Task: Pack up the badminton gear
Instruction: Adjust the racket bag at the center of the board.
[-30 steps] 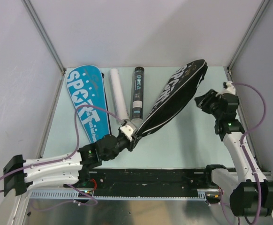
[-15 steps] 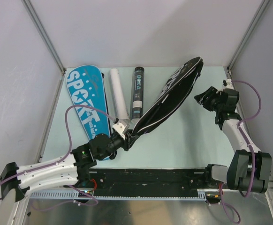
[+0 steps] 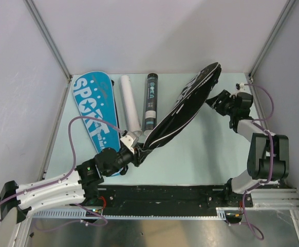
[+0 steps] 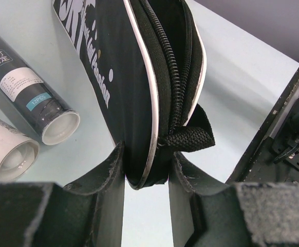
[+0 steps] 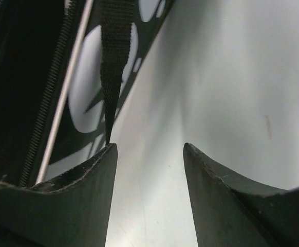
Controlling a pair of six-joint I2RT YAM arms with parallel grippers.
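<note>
Left wrist view showed the left hand clenched on the black cover at its narrow end (zipper visible); the right hand stood released, the strap beside one finger.

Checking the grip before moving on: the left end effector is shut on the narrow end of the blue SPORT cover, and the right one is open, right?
Wrong cover. The left wrist view shows the left end effector shut on the narrow end of the black SPORT cover; the blue SPORT cover lies apart, ungripped. The right end effector is open.
</note>
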